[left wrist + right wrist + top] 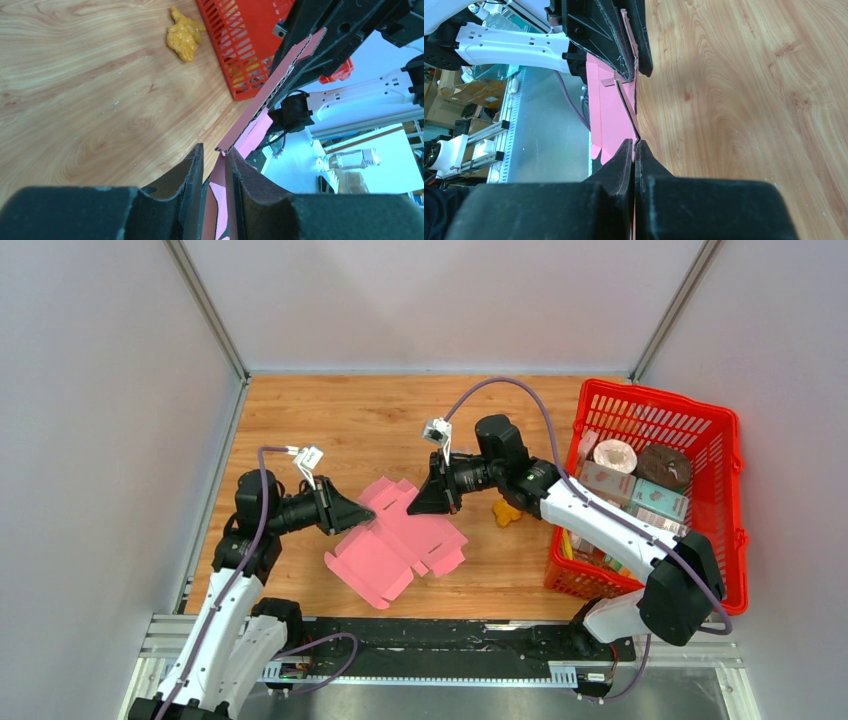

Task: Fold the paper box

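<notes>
The paper box (400, 540) is a pink flat cut-out with flaps, between my two arms near the table's middle. My left gripper (372, 518) is part open around its left edge. In the left wrist view the jaws (214, 152) stand narrowly apart with the pink cardboard (280, 80) running edge-on between them. My right gripper (412, 508) is shut on the sheet's upper edge near the middle. The right wrist view shows its fingertips (634, 142) pinched on the pink sheet (611, 110), with the left gripper (634, 75) facing it.
A red mesh basket (660, 392) with several printed cartons (640, 490) stands at the right. A small yellow lump (506, 513) lies on the wood between basket and paper, also in the left wrist view (185, 35). Grey walls enclose the table.
</notes>
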